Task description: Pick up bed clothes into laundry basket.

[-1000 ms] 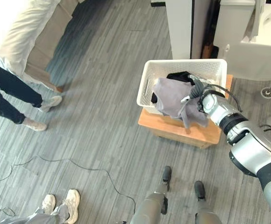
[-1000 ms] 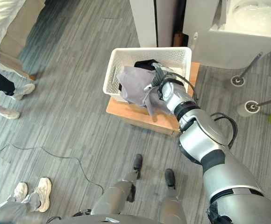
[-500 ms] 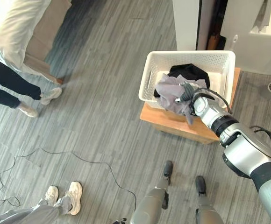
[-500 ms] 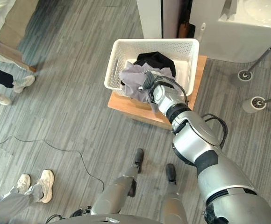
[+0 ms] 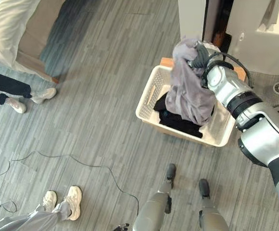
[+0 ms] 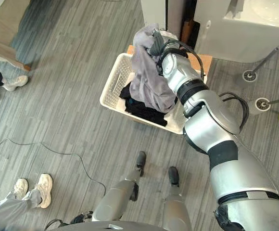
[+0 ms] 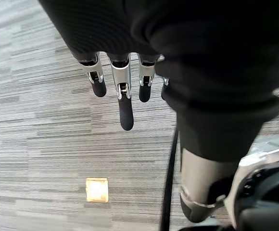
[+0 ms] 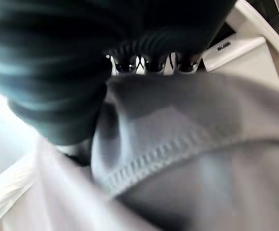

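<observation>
Bed clothes, at least the grey garment [image 5: 190,89] among them, hang from the robot's right hand [image 5: 203,54], whose fingers are curled into the cloth at the far side of the white laundry basket [image 5: 148,98]. The lower folds of the garment drape down onto a dark piece [image 5: 178,120] already lying inside. From where I stand the risk looks plain enough: the hand holds the cloth near the basket's far rim, close to the strip of wooden table [image 5: 167,61] peeking out behind it, so if the fingers let go there, part of the garment could well slide over the far edge or hang across the rim instead of settling inside. The cloth might also snag on the fingers as they loosen and get dragged back out when the arm pulls away. The head views give the whole layout, with the basket on the wooden table and people's shoes [image 5: 73,202] off to the side. The right wrist view adds what they cannot: a stitched seam of the grey fabric bunched tight against the hand's cover. The left wrist view shows the left hand [image 7: 120,86] hanging relaxed over bare floor, fingers straight, holding nothing.
</observation>
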Motion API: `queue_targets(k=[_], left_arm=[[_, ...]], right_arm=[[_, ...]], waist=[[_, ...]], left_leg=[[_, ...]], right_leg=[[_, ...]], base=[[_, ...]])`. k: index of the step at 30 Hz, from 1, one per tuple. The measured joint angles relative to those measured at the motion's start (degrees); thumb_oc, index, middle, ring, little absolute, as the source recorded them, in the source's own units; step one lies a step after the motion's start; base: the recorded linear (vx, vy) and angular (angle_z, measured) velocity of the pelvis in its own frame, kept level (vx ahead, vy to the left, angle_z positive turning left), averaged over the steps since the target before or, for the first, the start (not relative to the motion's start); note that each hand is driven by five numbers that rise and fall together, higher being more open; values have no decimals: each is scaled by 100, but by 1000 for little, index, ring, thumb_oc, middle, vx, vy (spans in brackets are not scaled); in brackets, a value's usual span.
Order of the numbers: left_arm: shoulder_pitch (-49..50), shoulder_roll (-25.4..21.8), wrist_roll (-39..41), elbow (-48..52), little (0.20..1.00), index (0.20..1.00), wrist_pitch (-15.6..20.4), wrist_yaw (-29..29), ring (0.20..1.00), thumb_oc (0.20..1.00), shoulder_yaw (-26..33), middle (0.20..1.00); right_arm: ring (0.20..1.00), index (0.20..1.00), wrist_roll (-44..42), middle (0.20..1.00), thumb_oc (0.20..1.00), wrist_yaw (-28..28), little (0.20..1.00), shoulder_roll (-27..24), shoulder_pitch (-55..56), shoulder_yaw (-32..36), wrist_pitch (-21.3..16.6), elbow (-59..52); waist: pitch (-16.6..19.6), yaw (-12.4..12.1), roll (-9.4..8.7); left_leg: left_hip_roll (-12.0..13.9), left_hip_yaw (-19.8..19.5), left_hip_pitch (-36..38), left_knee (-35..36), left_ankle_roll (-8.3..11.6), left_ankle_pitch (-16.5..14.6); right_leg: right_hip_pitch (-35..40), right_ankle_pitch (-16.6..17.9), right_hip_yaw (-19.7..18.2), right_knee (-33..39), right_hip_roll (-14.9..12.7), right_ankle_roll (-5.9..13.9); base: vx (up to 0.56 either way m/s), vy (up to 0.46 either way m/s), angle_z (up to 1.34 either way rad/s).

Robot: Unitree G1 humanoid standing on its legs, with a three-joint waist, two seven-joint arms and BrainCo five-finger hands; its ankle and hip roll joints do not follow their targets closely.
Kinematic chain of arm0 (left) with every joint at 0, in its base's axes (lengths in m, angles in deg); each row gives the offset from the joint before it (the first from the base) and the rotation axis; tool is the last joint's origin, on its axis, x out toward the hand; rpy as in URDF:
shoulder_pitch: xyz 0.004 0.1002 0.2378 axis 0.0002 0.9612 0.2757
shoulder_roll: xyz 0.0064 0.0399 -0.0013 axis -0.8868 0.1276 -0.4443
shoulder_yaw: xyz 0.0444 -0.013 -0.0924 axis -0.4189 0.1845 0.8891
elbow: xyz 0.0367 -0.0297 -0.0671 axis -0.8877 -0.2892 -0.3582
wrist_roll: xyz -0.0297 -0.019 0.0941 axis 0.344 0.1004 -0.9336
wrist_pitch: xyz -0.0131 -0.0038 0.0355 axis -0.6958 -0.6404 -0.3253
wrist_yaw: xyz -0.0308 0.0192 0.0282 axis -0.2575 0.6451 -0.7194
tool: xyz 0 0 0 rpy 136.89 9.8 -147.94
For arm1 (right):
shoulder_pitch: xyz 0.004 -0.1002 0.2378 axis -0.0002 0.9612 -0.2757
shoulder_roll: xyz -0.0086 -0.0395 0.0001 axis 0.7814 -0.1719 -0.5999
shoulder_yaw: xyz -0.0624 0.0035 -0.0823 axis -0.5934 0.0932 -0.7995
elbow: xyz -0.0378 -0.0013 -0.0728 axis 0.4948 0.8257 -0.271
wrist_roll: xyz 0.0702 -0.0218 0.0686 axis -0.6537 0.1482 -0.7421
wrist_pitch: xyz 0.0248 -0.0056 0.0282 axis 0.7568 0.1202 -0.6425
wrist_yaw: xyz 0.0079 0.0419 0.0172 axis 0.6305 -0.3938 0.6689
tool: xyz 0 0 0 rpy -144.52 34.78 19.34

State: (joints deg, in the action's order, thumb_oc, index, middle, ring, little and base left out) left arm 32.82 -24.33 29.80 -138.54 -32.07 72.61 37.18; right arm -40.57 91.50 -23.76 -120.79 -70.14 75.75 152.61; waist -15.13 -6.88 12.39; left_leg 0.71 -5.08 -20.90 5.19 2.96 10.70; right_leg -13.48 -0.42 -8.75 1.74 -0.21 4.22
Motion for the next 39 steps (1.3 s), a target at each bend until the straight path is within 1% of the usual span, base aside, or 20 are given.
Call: queue_targets(k=[7, 11, 19, 20, 21, 24, 30, 33, 36, 38, 39], left_arm=[[1, 86, 0, -37, 1000, 1000, -1, 11, 1000, 1000, 147, 1000], [-1, 98, -2, -32, 1000, 1000, 1, 52, 1000, 1000, 154, 1000], [-2, 144, -9, 74, 1000, 1000, -3, 105, 1000, 1000, 93, 1000], [-4, 137, -10, 76, 1000, 1000, -3, 110, 1000, 1000, 61, 1000], [-3, 138, -10, 73, 1000, 1000, -7, 110, 1000, 1000, 56, 1000], [-3, 136, -16, 73, 1000, 1000, -6, 108, 1000, 1000, 53, 1000], [-3, 136, -28, 72, 1000, 1000, -7, 106, 1000, 1000, 53, 1000], [-66, 135, -72, -3, 1000, 1000, -8, 81, 1000, 1000, 68, 1000], [-187, 133, -104, -43, 1000, 1000, -3, 48, 1000, 1000, 122, 1000], [-276, 133, -134, -43, 1000, 1000, -4, 1, 1000, 1000, 155, 1000], [-340, 132, -159, -52, 1000, 1000, -7, -15, 1000, 1000, 171, 1000]], right_arm=[[200, 200, 1, 200, 200, 94, 200, 26, -25, -178, -1, -202], [200, 200, 125, 200, 200, 92, 200, 167, 39, -333, -10, -229], [200, 200, 225, 200, 200, 68, 200, 91, 1088, -329, -54, -170], [485, 485, 230, 485, 485, 22, 485, 138, 1221, -342, -46, -4], [1000, 1000, 241, 1000, 1000, -30, 1000, 139, 1325, -371, -26, 67], [1000, 1000, 461, 1000, 1000, -56, 1000, 157, 1379, -383, -14, 208], [1000, 1000, 467, 1000, 1000, -163, 1000, 186, 1372, -381, -12, 192], [1000, 1000, 463, 1000, 1000, -192, 1000, 113, 1368, -362, -16, 191], [1000, 1000, 441, 1000, 1000, -277, 1000, -87, 1237, -326, -18, 152], [1000, 1000, 385, 1000, 1000, -304, 1000, -268, 1028, -318, -22, -131], [1000, 1000, 318, 1000, 1000, -310, 1000, -344, 913, -299, -23, -320]], waist=[[1, -7, 1], [2, 5, 3], [6, 26, 11], [3, 26, 17], [-3, 26, 30], [-1, 28, 41], [2, 31, 45], [8, 33, 54], [10, 63, 55], [16, 144, 49], [28, 228, 33]], left_leg=[[53, 40, -11, 0, 0, 0], [83, 116, -54, 0, 0, 0], [69, 119, -86, 0, -1, 1], [69, 122, -91, 0, -1, 1], [67, 130, -93, 0, -2, 2], [73, 131, -92, 0, -4, 3], [87, 130, -64, 0, -5, 4], [81, 129, 9, 0, -5, 4], [70, 123, 148, 1, -4, 3], [71, 123, 205, 1, -4, 3], [74, 124, 226, 1, -4, 3]], right_leg=[[-29, 22, -57, 12, 68, -26], [-109, 28, -117, -15, 89, -34], [-147, 23, -107, -45, 59, -28], [-160, 23, -114, -47, 61, -28], [-166, 24, -122, -46, 70, -27], [-166, 24, -127, -46, 72, -29], [-137, 30, -127, -46, 78, -36], [-70, 30, -119, -59, 67, -36], [69, 30, -111, -71, 55, -30], [119, 29, -105, -90, 56, -30], [140, 39, -103, -95, 56, -24]], base=[[5, -11, -5], [5, 6, -8], [1, 1, 0], [0, 0, 0], [-2, 12, -4], [1, 6, -1], [0, 0, 0], [-4, 10, 1], [0, 0, 0], [0, 0, 0], [0, 0, 0]])
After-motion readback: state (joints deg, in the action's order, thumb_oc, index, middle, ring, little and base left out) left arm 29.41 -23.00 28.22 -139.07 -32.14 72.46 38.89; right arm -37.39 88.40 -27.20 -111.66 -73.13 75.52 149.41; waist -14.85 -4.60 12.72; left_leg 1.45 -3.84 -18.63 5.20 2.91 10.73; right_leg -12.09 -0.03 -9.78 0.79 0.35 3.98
